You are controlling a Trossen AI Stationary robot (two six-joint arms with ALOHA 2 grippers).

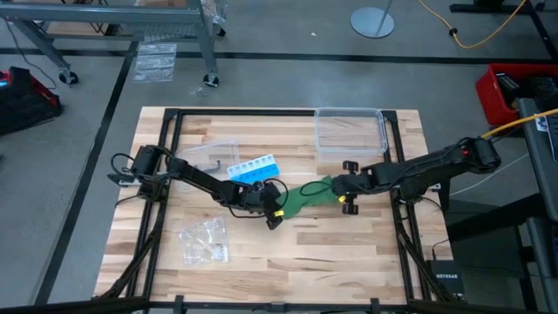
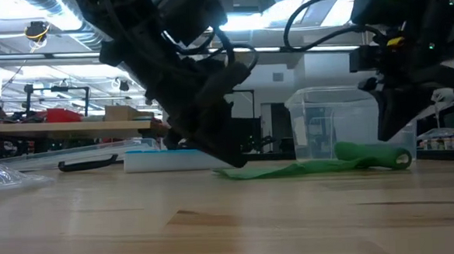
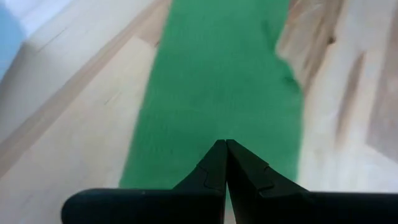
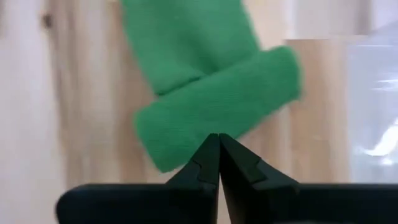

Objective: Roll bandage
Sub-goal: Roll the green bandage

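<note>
Wooden slats of the table [image 1: 349, 253] lay under both my arms, with workshop benches in the room behind. The bandage [image 1: 305, 197] lay flat at mid-table, its far end folded into a thick roll [image 4: 217, 112] near the clear plastic box [image 1: 350, 133]. My right gripper [image 4: 219, 144] was fully closed, fingertips together just at the roll's edge; whether fabric was pinched between them could not be determined. My left gripper [image 3: 225, 149] was fully closed, tips pressed onto the bandage's near end. The blue and white pill organizer [image 1: 252, 168] lay beside my left arm
</note>
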